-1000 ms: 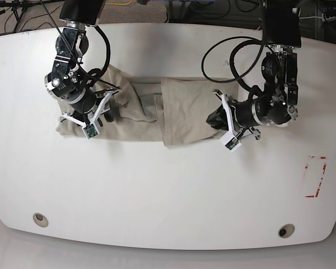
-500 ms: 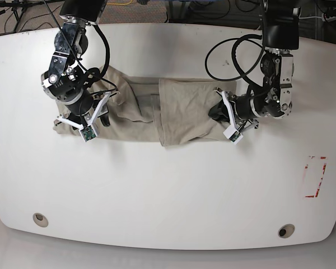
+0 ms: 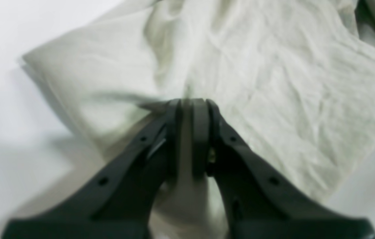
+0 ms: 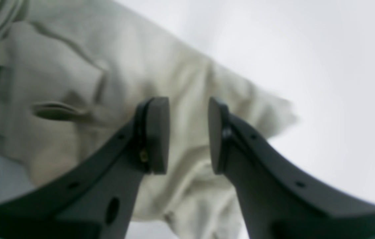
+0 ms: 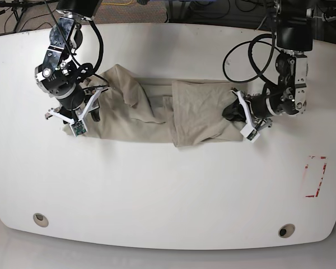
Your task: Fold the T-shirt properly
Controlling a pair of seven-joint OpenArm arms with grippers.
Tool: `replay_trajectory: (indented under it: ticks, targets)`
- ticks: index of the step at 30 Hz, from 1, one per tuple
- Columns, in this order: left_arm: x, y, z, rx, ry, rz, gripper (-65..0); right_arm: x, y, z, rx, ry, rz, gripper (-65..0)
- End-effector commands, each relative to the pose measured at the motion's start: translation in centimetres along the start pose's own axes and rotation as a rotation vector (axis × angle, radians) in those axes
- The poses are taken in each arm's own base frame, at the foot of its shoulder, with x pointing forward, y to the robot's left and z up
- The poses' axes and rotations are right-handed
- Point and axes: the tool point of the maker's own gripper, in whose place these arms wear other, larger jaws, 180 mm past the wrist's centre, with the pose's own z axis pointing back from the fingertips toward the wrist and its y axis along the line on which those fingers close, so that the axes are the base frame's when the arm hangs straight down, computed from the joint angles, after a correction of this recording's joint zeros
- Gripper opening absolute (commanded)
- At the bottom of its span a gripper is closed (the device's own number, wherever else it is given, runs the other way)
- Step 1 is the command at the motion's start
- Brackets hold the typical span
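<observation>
The beige T-shirt [image 5: 145,120] lies wrinkled and partly folded across the white table, stretched out left to right. My left gripper [image 5: 233,112] is at the shirt's right end. The left wrist view shows that gripper [image 3: 190,103] shut, with a fold of the T-shirt [image 3: 273,83] pinched between its pads. My right gripper [image 5: 89,110] is over the shirt's left end. In the right wrist view it [image 4: 189,132] stands open, a clear gap between its pads, with the bunched T-shirt [image 4: 58,83] lying below it.
A red rectangle mark [image 5: 315,176] sits on the table [image 5: 168,190] at the right. Two round holes [image 5: 40,218] [image 5: 286,230] lie near the front edge. Black cables loop behind both arms along the table's back edge.
The left gripper has moved right with the shirt's right end, stretching the cloth that way. The right arm has shifted left toward the shirt's left end, its jaws unchanged.
</observation>
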Motion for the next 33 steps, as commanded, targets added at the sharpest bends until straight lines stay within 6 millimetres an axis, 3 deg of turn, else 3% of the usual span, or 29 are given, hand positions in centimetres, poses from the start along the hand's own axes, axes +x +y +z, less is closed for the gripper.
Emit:
replay_trajectory:
  ticks: [1,7,13,20,29,33]
  targets:
    - [-4.0,2.7,1.7,0.102,0.19,-0.037,-60.7,1.7,0.0,0.7,-0.004,-0.063,0.014,-46.9]
    - [-6.0,3.8,3.7,0.135,0.242,-0.057,-60.7,1.7,0.4,0.9,0.003,-0.066,0.018,-46.9]
    - [-6.6,5.0,6.1,0.188,0.247,-0.068,-60.6,2.1,2.4,0.4,0.055,-0.07,0.049,-46.9]
    - [-3.2,5.1,8.6,0.262,0.194,-0.139,-60.3,2.6,4.8,-0.4,0.117,-0.072,0.076,-46.9]
    - [1.8,5.2,12.4,0.395,0.084,-0.175,-40.0,3.1,7.2,-2.0,0.186,-0.069,0.056,-46.9]
    - [3.0,4.9,13.3,0.427,0.048,-0.186,-36.0,3.0,7.5,-2.2,0.196,-0.064,0.056,-46.9]
